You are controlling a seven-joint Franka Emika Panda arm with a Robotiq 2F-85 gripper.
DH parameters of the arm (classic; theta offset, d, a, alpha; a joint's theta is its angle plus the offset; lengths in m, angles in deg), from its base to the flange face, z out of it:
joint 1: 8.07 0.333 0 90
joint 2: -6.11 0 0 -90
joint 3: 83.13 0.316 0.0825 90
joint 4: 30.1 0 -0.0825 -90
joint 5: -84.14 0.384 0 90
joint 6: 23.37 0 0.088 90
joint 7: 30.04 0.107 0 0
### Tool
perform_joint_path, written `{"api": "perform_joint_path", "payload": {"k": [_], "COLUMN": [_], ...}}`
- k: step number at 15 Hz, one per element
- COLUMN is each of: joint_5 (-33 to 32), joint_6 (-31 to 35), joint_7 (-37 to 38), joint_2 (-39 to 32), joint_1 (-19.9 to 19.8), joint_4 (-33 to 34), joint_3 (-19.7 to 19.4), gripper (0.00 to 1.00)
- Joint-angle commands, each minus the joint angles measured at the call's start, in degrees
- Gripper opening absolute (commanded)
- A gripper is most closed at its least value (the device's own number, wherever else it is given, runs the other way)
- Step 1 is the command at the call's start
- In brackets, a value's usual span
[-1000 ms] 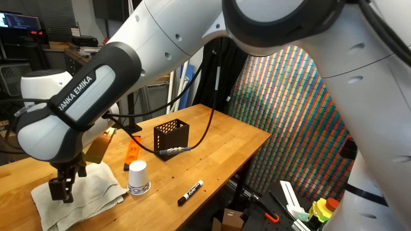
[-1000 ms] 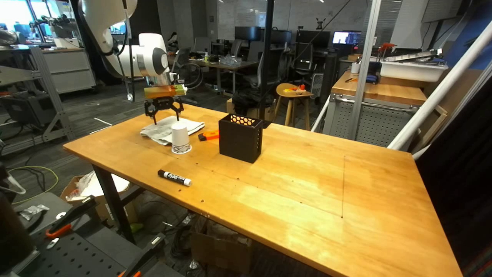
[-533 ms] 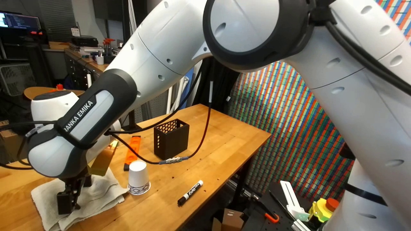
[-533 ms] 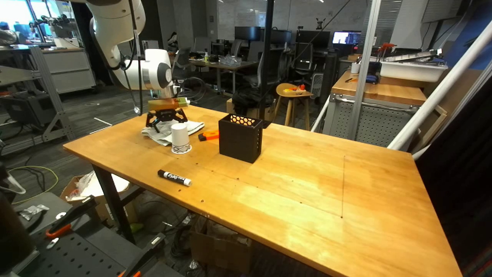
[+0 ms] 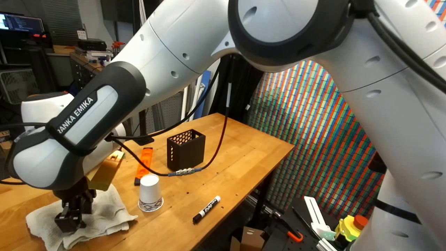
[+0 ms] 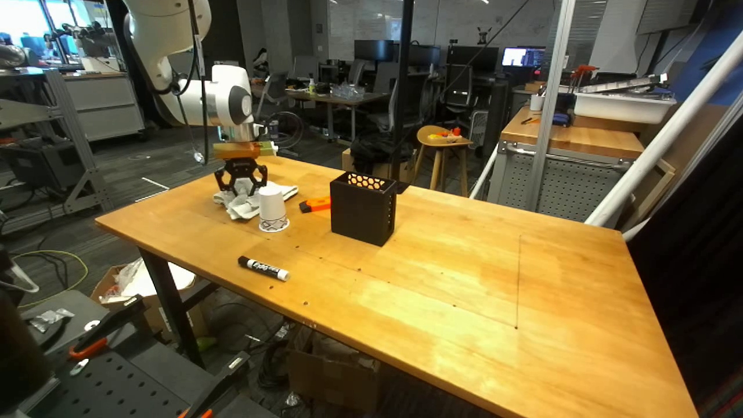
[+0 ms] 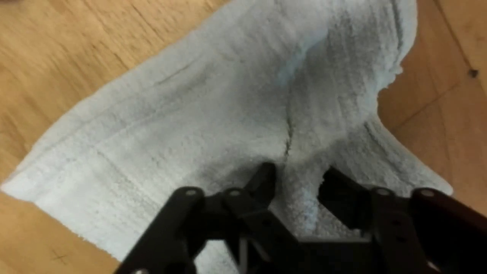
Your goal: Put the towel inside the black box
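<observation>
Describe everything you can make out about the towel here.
The towel is a whitish cloth, soft and fuzzy-looking, with ragged edges and pointed corners in the wrist view. It lies on the wooden table, outside the box, creased and rumpled, seemingly folded over in places. Part of it is bunched into a ridge within the claw, which appears to touch it; whether it is firmly gripped is unclear. In an exterior view, the cup hides some of it.

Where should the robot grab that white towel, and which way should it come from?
Probably by the bunched fold that the pincer straddles, coming straight down from above. The towel is rumpled there, so cloth can be pinched, while most of the rest lies low on the table.
</observation>
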Motion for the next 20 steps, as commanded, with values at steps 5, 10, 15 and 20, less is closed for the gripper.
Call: {"api": "perform_joint_path", "payload": {"k": [5,10,15,20], "joint_5": [6.05,9.43,11.22,9.64], "joint_6": [-6.41,-10.49,-15.71,-20.13], "joint_7": [2.67,4.62,10.06,10.22], "joint_2": [13.27,20.64,29.2,36.11], "joint_1": [-0.58,-0.45,-0.72,-4.1], "joint_4": [-9.5,-12.74,-11.54,-11.44], "joint_3": [1.97,2.18,0.77,-2.9], "gripper": [0.02,0.02,0.02,0.02]}}
